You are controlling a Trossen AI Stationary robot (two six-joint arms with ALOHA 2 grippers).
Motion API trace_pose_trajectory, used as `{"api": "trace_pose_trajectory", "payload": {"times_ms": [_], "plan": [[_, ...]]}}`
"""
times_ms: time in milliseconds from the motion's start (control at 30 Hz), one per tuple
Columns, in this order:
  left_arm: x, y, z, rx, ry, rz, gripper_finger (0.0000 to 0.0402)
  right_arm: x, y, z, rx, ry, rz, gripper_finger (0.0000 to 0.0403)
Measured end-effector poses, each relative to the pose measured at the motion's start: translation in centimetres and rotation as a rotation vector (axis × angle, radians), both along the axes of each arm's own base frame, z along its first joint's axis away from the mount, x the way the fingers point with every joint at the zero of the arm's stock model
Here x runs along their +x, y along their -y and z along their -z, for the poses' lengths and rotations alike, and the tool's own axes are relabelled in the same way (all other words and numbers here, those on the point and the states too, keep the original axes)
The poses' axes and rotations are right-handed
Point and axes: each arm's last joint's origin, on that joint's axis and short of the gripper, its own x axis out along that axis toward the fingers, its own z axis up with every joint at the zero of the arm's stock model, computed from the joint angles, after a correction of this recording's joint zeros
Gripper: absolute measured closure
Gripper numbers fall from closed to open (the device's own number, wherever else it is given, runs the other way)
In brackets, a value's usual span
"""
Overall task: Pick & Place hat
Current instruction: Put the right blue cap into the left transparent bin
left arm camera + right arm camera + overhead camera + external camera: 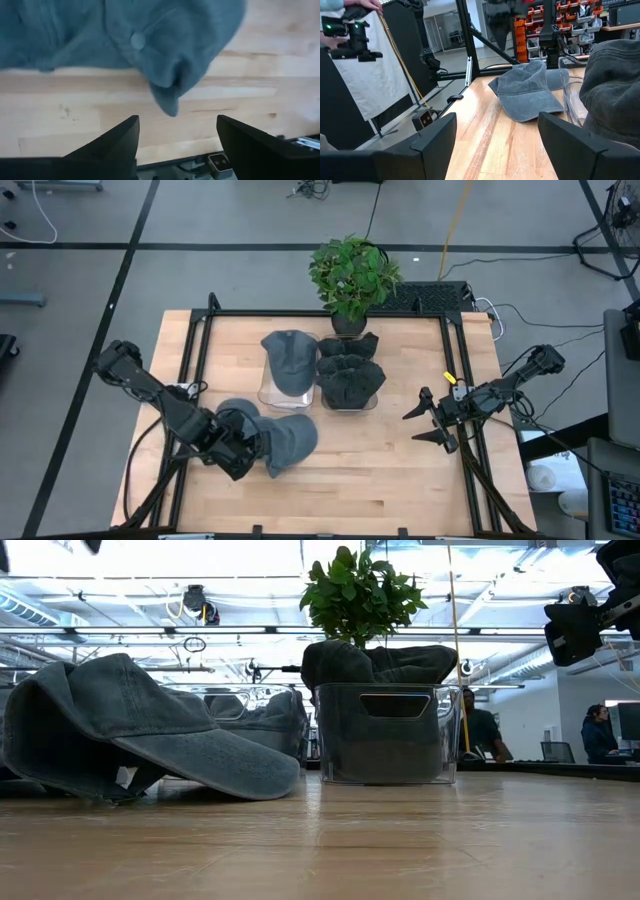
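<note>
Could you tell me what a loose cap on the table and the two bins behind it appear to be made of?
The cap looks like washed cotton twill: faded blue-grey, soft folds, stitched seams and a fabric-covered top button in the left wrist view. The bins appear to be clear rigid plastic, since their contents show through glossy walls. The table seems to be pale wood in jointed strips.

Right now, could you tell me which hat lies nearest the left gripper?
The grey-blue cap lying loose on the table by the left gripper; another lies beside it, and the others sit in clear bins.

Three loose grey caps: two (280, 442) on the table near the bins, one (290, 360) in the left bin (268, 392). Two clear bins; the right bin (348, 402) holds dark caps (350, 370), number unclear. One plant (352, 275) behind them.
</note>
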Motion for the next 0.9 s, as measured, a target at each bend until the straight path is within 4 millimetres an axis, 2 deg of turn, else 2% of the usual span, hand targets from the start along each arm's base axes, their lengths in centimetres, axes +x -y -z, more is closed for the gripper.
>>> {"api": "trace_pose_trajectory", "payload": {"times_ms": [267, 433, 733, 900], "plan": [[-0.5, -0.3, 3.9, -0.021, -0.068, -0.095, 0.0149, 0.0, 0.0, 0.0, 0.0, 0.0, 0.0, 0.0135], [-0.8, -1.3, 5.9, 0.008, -0.121, -0.169, 0.0159, 0.0, 0.0, 0.0, 0.0, 0.0, 0.0, 0.0135], [-0.1, -2.6, 8.7, -0.008, -0.059, -0.21, 0.0166, 0.0, 0.0, 0.0, 0.0, 0.0, 0.0, 0.0135], [-0.3, -2.8, 9.2, 0.003, -0.069, -0.208, 0.0169, 0.0, 0.0, 0.0, 0.0, 0.0, 0.0, 0.0135]]}}
